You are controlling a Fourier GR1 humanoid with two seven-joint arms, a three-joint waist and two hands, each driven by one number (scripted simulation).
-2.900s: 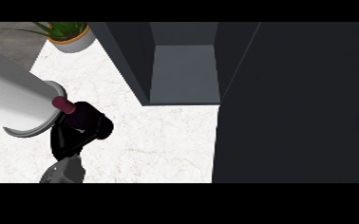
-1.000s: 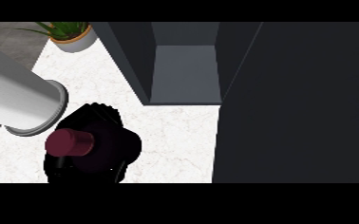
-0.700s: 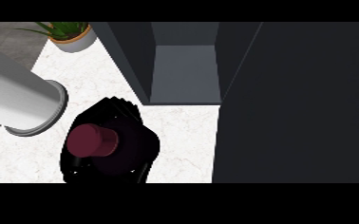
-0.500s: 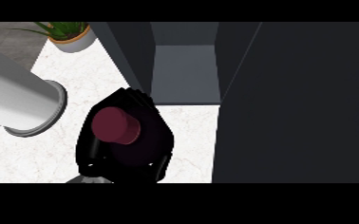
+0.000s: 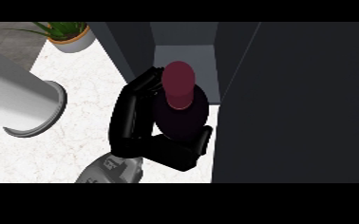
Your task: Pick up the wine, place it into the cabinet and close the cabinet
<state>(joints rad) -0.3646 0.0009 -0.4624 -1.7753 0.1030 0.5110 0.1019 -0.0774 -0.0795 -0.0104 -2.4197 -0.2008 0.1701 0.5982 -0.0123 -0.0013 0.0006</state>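
Observation:
The wine bottle (image 5: 181,118) is dark with a maroon cap (image 5: 178,83), seen from above. My left hand (image 5: 132,118) is shut on its body, fingers along its left side and the thumb round its lower right. The bottle is held above the white marble counter (image 5: 84,85), right at the front of the open dark cabinet (image 5: 129,47). Its cap overlaps the lower edge of the grey cabinet interior (image 5: 184,52). My right hand is not in view.
The cabinet's open door (image 5: 288,99) is a big dark panel filling the right side, close to the bottle. A large white cylinder (image 5: 24,99) lies at the left edge. A potted plant (image 5: 70,34) stands at the back left.
My left hand has carried the bottle from the lower left rightwards and away from me, up to the cabinet opening. The white cylinder and the plant have not moved.

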